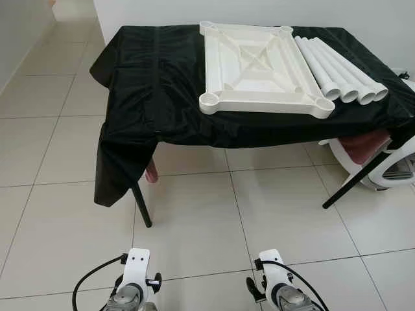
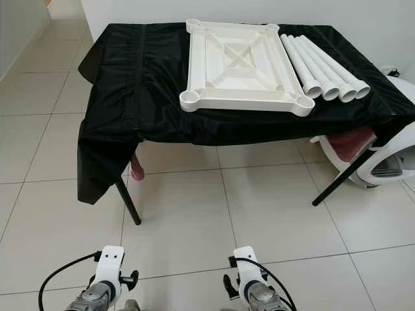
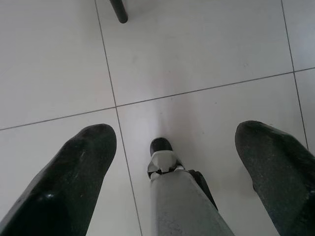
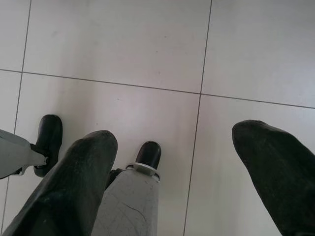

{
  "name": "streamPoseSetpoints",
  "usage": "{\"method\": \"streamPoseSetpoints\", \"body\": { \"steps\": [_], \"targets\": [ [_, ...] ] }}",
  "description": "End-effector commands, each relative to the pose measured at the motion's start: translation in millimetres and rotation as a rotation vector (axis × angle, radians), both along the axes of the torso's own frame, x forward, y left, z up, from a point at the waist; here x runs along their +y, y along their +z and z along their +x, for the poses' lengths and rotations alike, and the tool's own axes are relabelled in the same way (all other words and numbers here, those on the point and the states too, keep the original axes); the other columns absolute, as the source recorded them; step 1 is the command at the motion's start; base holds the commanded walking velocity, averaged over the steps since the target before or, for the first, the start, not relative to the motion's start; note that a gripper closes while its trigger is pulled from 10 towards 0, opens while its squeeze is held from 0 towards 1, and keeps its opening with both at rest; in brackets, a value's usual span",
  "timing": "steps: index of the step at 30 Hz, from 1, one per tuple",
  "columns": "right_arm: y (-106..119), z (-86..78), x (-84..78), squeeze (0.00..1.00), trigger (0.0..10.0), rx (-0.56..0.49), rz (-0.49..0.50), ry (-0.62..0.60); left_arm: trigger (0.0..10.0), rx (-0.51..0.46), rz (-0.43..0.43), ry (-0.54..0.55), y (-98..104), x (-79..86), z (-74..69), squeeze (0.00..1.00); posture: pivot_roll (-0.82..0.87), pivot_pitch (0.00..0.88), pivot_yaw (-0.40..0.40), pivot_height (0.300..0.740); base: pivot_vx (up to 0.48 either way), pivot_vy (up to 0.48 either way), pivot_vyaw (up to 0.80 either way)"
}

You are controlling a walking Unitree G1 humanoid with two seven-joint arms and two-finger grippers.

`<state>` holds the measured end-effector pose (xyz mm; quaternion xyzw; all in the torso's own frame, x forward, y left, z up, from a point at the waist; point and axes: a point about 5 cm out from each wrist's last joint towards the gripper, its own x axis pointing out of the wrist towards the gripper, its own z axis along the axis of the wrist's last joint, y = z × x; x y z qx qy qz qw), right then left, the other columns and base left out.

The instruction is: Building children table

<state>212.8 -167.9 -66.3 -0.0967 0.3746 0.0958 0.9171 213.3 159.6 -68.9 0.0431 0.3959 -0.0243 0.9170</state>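
A white plastic tabletop [image 1: 262,68] lies upside down on a table draped in black cloth [image 1: 149,84], its round leg sockets facing up. Several white tube legs [image 1: 340,68] lie side by side just to its right. My left arm [image 1: 133,288] and right arm [image 1: 279,288] hang low in front of the table, well short of it. In the wrist views, my left gripper [image 3: 174,132] and right gripper [image 4: 174,135] are both open over the tiled floor, holding nothing.
The table stands on thin black legs [image 1: 142,207] [image 1: 353,181]. A white rounded object with a pink part [image 1: 382,159] sits under its right end. A pinkish object [image 1: 151,172] shows under the left side. My feet [image 4: 147,155] stand on pale tiles.
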Motion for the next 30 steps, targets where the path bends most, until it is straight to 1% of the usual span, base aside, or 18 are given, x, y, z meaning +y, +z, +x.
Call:
{"method": "streamPoseSetpoints", "body": {
  "steps": [1,24,27,30],
  "targets": [
    [-2.1,-2.7,-0.9,0.00,10.0,0.020,-0.006,-0.001,10.0,0.013,-0.045,-0.047,-1.6,-5.0,-2.6,0.00,0.05,0.047,-0.039,0.740,0.000,0.000,0.00],
    [-1.0,-0.9,0.3,0.00,10.0,0.011,-0.006,0.004,10.0,-0.004,-0.044,-0.056,0.1,-6.0,-0.1,0.00,0.05,0.046,-0.037,0.740,0.000,0.000,0.00],
    [-0.1,0.6,1.0,0.00,10.0,0.005,-0.003,0.003,10.0,-0.008,-0.045,-0.057,0.8,-5.9,0.9,0.00,0.05,0.048,-0.036,0.740,0.000,0.000,0.00],
    [6.4,10.6,5.1,0.00,10.0,-0.041,0.019,0.004,10.0,-0.044,-0.061,-0.053,6.1,-7.1,9.0,0.00,0.05,0.057,-0.034,0.740,0.000,0.000,0.00]
  ]
}}
